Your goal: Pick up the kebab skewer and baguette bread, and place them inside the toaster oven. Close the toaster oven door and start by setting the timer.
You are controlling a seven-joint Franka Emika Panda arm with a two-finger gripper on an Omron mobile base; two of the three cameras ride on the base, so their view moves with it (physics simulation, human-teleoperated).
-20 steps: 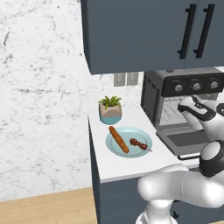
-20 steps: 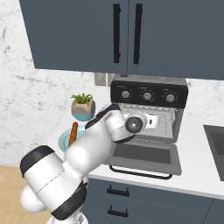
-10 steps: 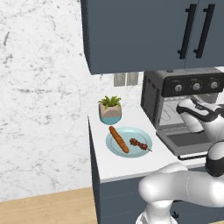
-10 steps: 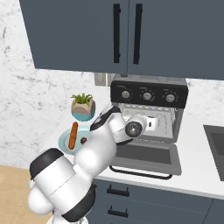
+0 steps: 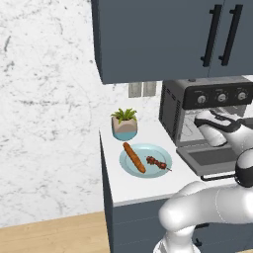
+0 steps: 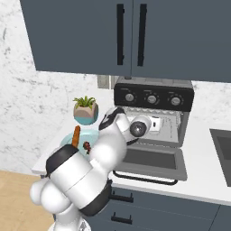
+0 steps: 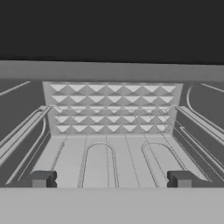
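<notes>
Currently the end effector sits spread and empty at the toaster oven mouth, toaster oven door dropped flat. Baguette bread and kebab skewer lie side by side on the plate — skewer at its 3 o'clock — on the tabletop.

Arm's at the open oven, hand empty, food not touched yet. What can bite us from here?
1. The gripper is open and empty, facing the toaster oven cavity; the kebab skewer and baguette bread lie on the plate off to the side. Swinging back, the arm may clip the toaster oven door, which is dropped flat.
2. The skewer is thin and low on the plate; a pinch may slip.
3. The potted plant stands close behind the plate.
</notes>
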